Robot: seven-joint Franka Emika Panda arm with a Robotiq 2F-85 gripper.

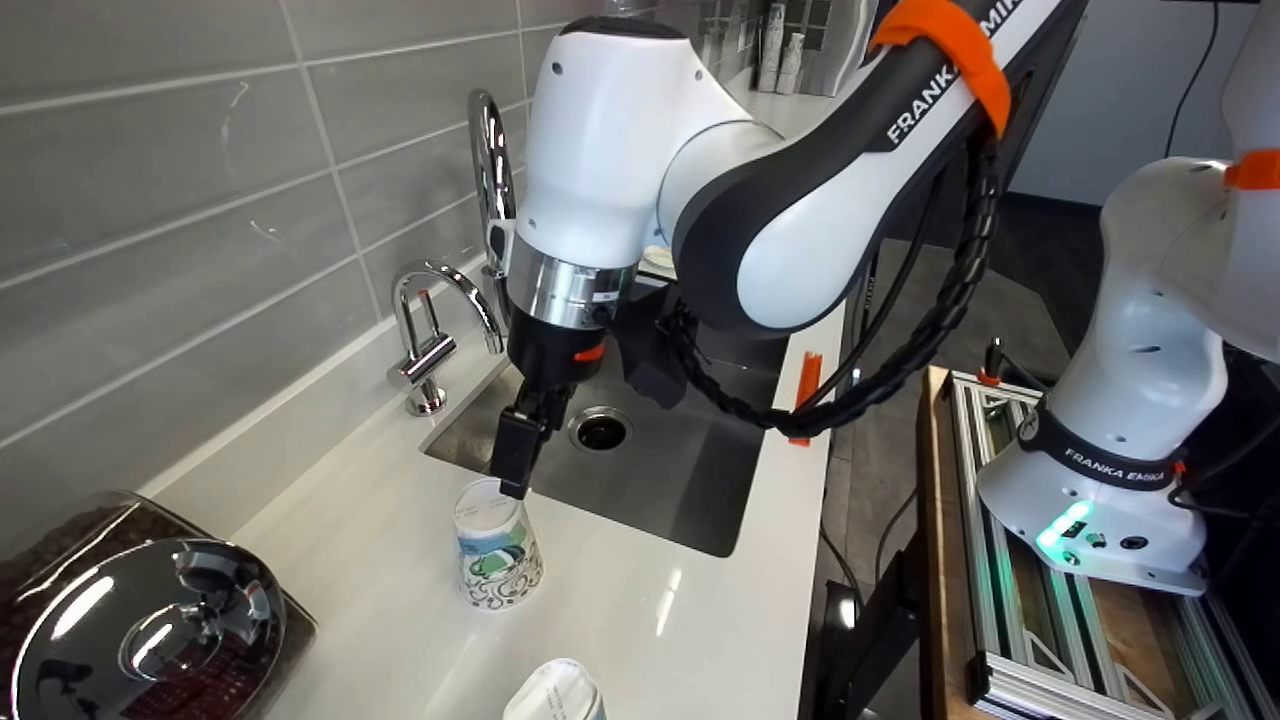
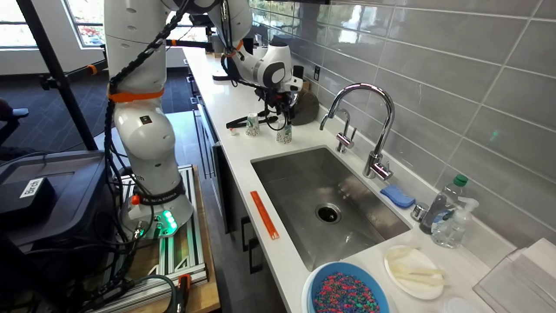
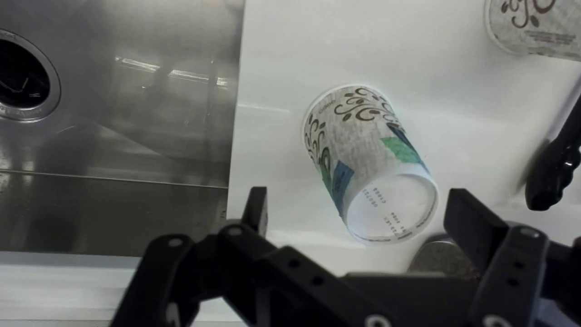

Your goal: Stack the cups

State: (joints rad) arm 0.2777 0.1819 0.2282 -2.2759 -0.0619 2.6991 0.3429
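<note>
A cup with a green-blue and brown swirl print stands upside down on the counter beside the sink, shown in both exterior views (image 1: 500,560) (image 2: 284,134) and the wrist view (image 3: 358,136). A second, similarly printed cup also stands upside down farther from the sink (image 2: 252,125). It is cut off by the frame edge in an exterior view (image 1: 558,695) and in the wrist view (image 3: 540,27). My gripper (image 3: 356,209) is open above the nearer cup. That cup's base shows between the fingertips, with a gap on both sides. The gripper also shows in both exterior views (image 1: 520,460) (image 2: 283,115).
A steel sink (image 2: 295,187) with two faucets (image 2: 386,130) (image 1: 425,360) adjoins the cups. A container with a shiny lid (image 1: 150,630) stands near the wall. A black-handled tool (image 3: 551,177) lies near the cups. An orange strip (image 2: 264,215) lies on the front edge.
</note>
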